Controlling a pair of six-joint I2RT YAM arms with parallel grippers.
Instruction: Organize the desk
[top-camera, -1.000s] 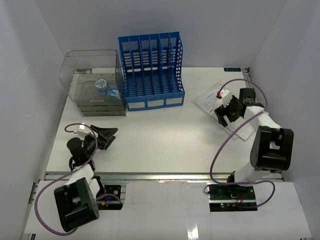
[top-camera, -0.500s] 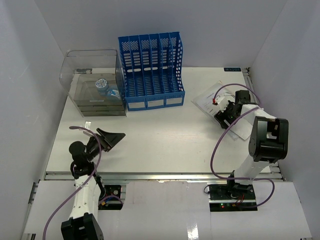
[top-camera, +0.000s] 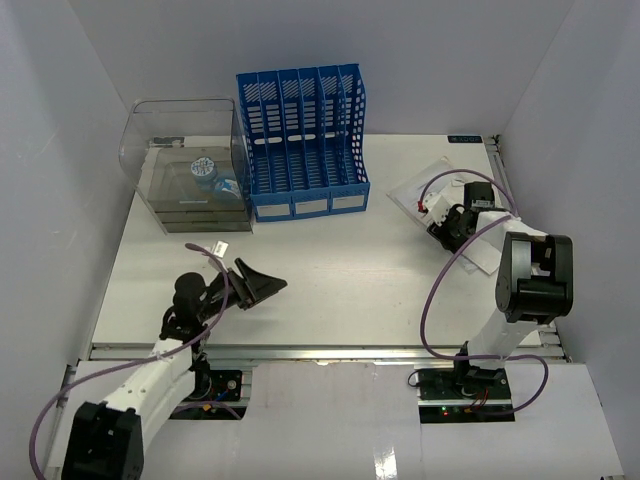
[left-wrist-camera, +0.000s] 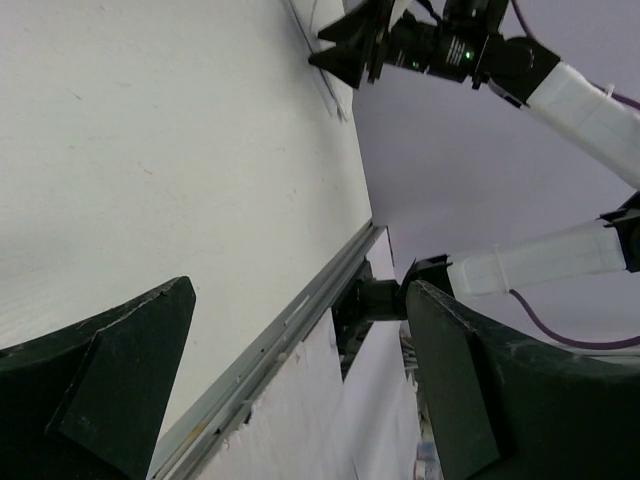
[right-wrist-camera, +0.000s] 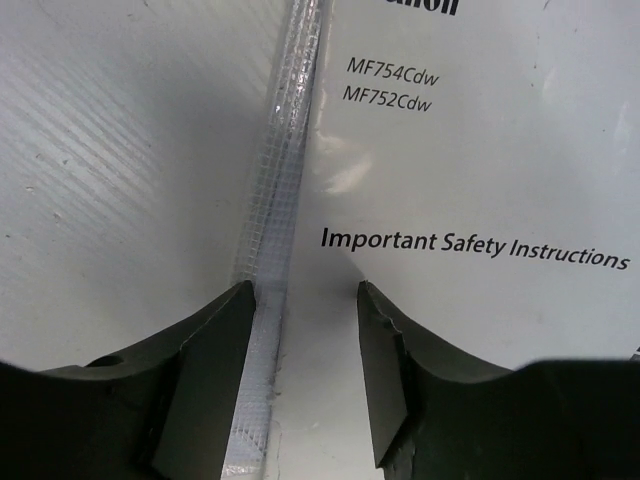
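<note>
The white desk (top-camera: 350, 255) bears a printed booklet in a clear mesh-edged sleeve (top-camera: 410, 195) at its right side. My right gripper (top-camera: 444, 227) is low over that sleeve. In the right wrist view the gripper (right-wrist-camera: 305, 300) is open, its fingers (right-wrist-camera: 210, 370) straddling the sleeve's mesh edge (right-wrist-camera: 275, 200) beside the booklet (right-wrist-camera: 470, 160) titled "Important Safety Instructions". My left gripper (top-camera: 266, 285) is open and empty above the desk's front left. It also shows in the left wrist view (left-wrist-camera: 300, 295), tilted on its side over the front rail (left-wrist-camera: 290, 325).
A blue slotted file rack (top-camera: 302, 140) stands at the back middle. A clear plastic box (top-camera: 190, 170) with a small blue-and-white item inside sits at the back left. White walls close in both sides. The right arm (left-wrist-camera: 450, 55) shows far off in the left wrist view.
My left arm has swung right and slightly toward the desk's front, carrying its open gripper toward the desk's middle. My right gripper has dropped lower onto the sleeve.
</note>
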